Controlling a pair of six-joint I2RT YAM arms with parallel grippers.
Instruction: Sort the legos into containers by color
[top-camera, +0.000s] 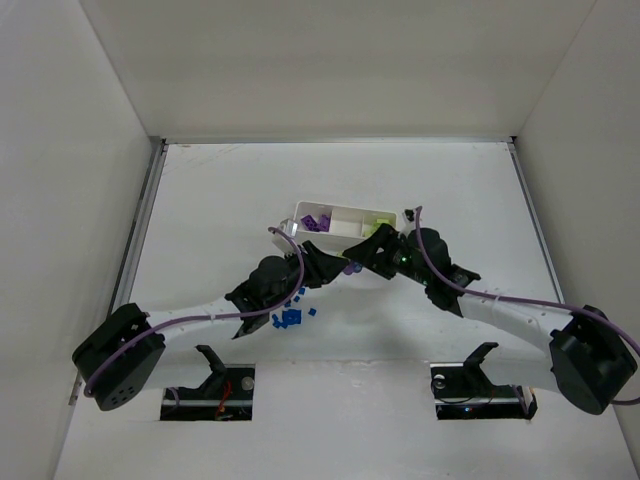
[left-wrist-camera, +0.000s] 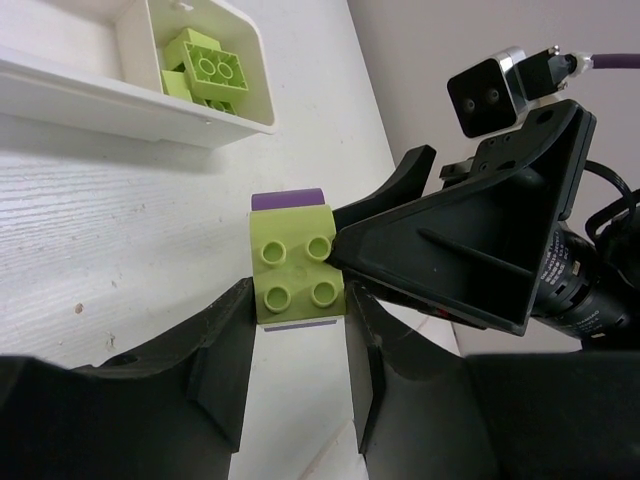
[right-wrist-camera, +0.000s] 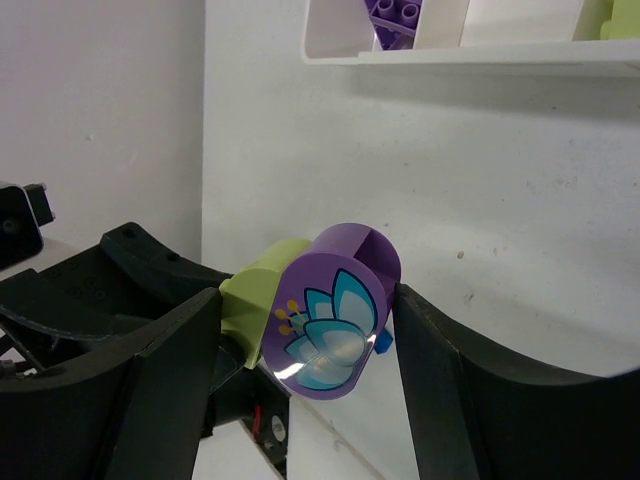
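Top view first. Left claw (top-camera: 328, 266) and right claw (top-camera: 362, 252) nose to nose just in front of the white tray (top-camera: 300, 211), with a purple piece (top-camera: 350, 268) wedged between the two. Too small from up here to tell how either claw sits on it. Purple legos (top-camera: 318, 222) in the tray's left compartment, yellow-green ones (top-camera: 378, 227) in the right. Loose dark blue legos (top-camera: 290, 316) scattered on the table (top-camera: 200, 200) beside the left arm.

Left wrist next, way clearer. Yellow-green brick (left-wrist-camera: 297, 270), four studs facing the lens, right between the left claw's fingers. Both fingers touching its sides, so clamped on it. Purple piece stuck to its far face, only a sliver showing. Right claw's fingertip in from the right, touching the brick's edge.

Right wrist last, and here's what the other two hide: rounded purple piece with a printed flower on its face. Sits between the right claw's fingers, one finger against the purple side, the other hard up against the yellow-green brick. So clamped on the purple piece plus the brick stuck to it. Left claw at the left, on the green half.
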